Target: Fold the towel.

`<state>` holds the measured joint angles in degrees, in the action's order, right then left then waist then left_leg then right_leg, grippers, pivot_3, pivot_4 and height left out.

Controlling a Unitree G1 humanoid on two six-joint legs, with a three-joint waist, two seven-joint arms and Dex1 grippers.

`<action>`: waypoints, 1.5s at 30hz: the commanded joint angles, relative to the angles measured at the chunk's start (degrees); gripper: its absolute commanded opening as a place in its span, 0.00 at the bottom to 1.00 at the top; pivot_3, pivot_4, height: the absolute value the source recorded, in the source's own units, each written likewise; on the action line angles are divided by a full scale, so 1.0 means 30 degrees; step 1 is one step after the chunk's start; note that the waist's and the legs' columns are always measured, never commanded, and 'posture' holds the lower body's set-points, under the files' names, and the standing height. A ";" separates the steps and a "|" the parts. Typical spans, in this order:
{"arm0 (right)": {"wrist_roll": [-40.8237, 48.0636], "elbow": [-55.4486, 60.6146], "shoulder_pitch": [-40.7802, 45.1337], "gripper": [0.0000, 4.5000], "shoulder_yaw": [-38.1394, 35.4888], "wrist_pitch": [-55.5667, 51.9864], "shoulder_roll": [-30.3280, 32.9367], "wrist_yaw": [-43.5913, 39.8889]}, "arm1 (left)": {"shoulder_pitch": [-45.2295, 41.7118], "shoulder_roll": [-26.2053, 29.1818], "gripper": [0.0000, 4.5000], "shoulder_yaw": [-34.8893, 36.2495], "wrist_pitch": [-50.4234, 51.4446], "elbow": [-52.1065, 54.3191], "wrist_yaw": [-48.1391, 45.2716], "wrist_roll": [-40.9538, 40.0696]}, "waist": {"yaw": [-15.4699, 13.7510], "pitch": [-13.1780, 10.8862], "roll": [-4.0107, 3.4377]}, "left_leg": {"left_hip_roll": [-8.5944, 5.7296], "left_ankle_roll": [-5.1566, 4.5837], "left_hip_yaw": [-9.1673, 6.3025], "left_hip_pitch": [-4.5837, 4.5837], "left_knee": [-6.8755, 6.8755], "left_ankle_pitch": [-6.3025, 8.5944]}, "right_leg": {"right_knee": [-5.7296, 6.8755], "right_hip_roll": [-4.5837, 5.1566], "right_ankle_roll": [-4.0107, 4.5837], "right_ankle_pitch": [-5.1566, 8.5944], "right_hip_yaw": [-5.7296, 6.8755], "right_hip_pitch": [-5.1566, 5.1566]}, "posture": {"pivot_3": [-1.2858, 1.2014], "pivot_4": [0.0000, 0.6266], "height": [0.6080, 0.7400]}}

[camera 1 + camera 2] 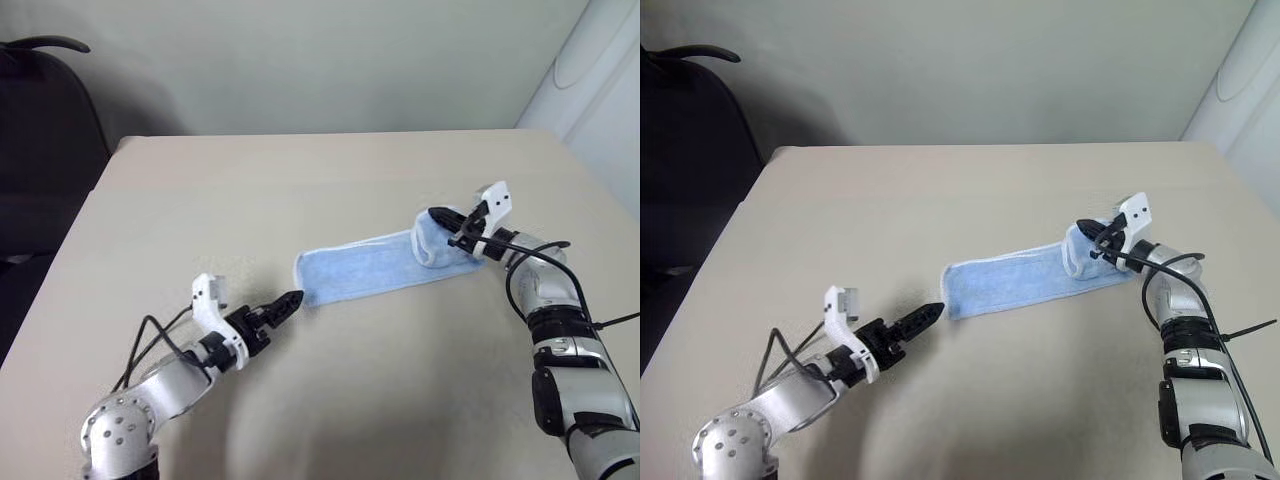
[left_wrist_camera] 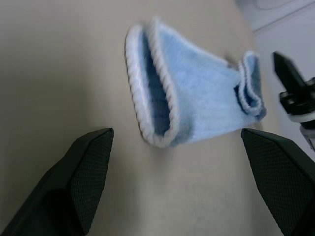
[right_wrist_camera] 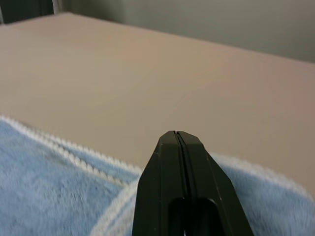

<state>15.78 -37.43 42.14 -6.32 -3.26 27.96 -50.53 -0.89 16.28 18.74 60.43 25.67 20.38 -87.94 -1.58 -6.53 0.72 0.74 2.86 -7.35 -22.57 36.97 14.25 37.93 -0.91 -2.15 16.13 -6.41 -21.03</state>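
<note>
We see the towel (image 1: 375,268) lying as a narrow light blue band across the middle of the beige desk (image 1: 300,180), running from centre frame up toward the right; it looks already doubled lengthwise, since the left wrist view shows two layers with whitish edging at its near end. At the right end of the band, our right pincer (image 1: 442,229) has its two black fingers pressed together, and the cloth there rises off the desk and curls over beside them; we judge that it has pinched that end in order to carry it across toward the other end for a further fold, though the pinch itself is not plain to see. Our left pincer (image 1: 290,300) sits lower left of centre, its tip just beside the towel's near end without holding it; the left wrist view shows its fingers (image 2: 83,167) spread wide on either side of the towel's end, holding nothing, perhaps ready to steady that end. A dark chair (image 1: 40,130) stands at the far left edge, beyond the desk.
</note>
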 commanded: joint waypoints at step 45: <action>0.0511 0.2418 -0.1103 0.00 -0.1203 -0.0140 -0.0511 0.0935 | -0.4481 0.3841 0.01 -0.0289 -0.1856 -0.3805 0.0731 -0.0773 | -0.0394 -0.0164 -0.0061 | 0.0003 0.0125 0.0040 0.0161 -0.0249 -0.0060 | -0.0007 -0.0104 0.0078 0.0046 -0.0046 0.0019 | 0.52 0.24 1.00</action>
<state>16.16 -32.70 38.69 -8.60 -4.22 26.00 -48.23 -14.49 26.97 16.03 54.78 11.42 23.04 -88.82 -2.76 -7.03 0.54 0.76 3.23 -7.25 -22.09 36.22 14.06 37.90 -1.22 -1.92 16.27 -6.55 -20.98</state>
